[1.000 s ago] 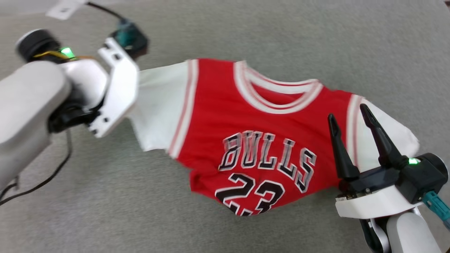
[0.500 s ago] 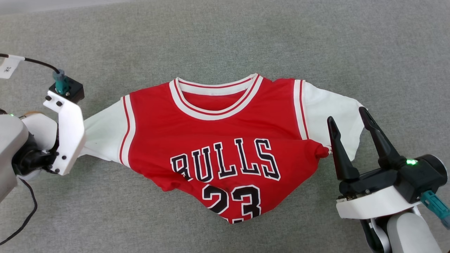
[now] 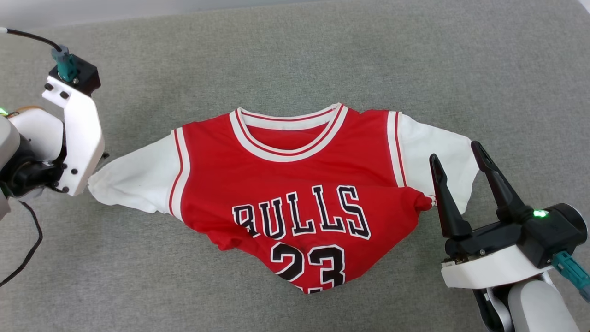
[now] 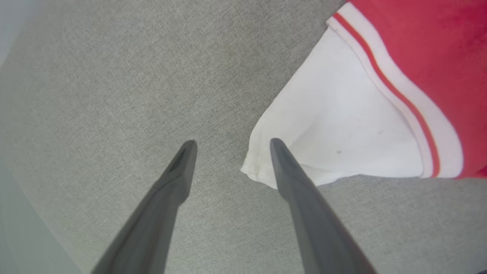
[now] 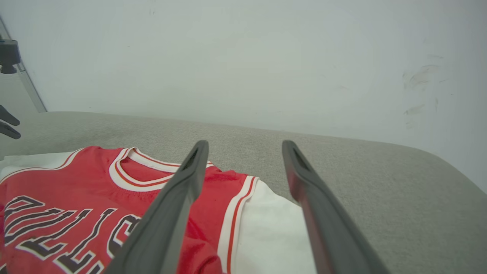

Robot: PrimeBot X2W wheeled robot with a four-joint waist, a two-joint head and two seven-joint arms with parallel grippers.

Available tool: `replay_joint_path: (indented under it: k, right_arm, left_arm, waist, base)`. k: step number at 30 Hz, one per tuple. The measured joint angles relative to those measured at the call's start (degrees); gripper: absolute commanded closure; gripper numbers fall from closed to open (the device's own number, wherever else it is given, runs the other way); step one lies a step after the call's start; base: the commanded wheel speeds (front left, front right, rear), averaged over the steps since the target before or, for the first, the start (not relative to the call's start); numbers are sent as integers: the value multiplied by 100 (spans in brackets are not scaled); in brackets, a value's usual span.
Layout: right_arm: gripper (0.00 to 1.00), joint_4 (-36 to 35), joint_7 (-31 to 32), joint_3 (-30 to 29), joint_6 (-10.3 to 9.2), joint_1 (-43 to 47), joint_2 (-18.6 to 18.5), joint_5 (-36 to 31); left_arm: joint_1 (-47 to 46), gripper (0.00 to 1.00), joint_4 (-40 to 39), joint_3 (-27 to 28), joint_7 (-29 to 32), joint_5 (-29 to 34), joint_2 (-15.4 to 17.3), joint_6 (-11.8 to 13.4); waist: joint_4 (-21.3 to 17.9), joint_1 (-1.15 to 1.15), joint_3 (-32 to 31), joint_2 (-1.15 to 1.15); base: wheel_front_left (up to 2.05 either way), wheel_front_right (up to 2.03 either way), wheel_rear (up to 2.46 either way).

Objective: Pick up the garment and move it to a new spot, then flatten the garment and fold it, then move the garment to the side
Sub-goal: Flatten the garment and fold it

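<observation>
The garment (image 3: 295, 184), red with white sleeves and black "BULLS 23" lettering, lies face up on the grey surface, its lower part bunched and wrinkled. My left gripper (image 4: 233, 144) is open just off the tip of the white left sleeve (image 4: 342, 125), one finger overlapping the sleeve's corner and nothing between the fingers. In the head view its fingers are hidden behind the white wrist bracket (image 3: 76, 133). My right gripper (image 3: 454, 152) is open at the lower right, over the right sleeve (image 5: 266, 228), holding nothing.
The grey padded surface (image 3: 322, 55) stretches on all sides of the shirt. A pale wall (image 5: 243, 57) rises behind its far edge. A black cable (image 3: 23, 258) trails from my left arm at the left edge.
My left gripper has opened and let go of the left sleeve, which now lies on the surface. The head camera has shifted. My right gripper stays open in place.
</observation>
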Motion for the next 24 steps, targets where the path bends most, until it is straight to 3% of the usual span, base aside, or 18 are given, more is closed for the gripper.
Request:
replay_joint_path:
  k: [13, 14, 15, 16, 24]
  right_arm:
    - [0, -37, 0, 31, 0, -143, 7, 2]
    - [0, -22, 0, 26, 0, -147, 5, 2]
    - [0, -19, 0, 7, 0, -158, 3, 2]
    - [0, -19, 0, 7, 0, -158, 3, 2]
    - [0, -44, 0, -278, 0, -527, -386, -167]
  left_arm:
    - [546, 0, 13, -115, 130, 372, 21, 116]
    - [571, 10, 29, -112, 101, 359, 10, 102]
    - [599, 59, 47, -103, 44, 348, -13, 101]
    - [599, 100, 47, -103, 44, 348, -13, 101]
    - [737, 100, 32, -54, -393, 312, -147, 54]
  waist:
    - [-254, 0, 313, 0]
    - [-265, 0, 313, 0]
    - [-268, -1, 303, 0]
    - [-268, -1, 303, 0]
    - [-160, 0, -15, 0]
  base:
    - [0, 0, 0]
    - [0, 0, 0]
    - [0, 0, 0]
    - [0, 0, 0]
    - [0, 0, 0]
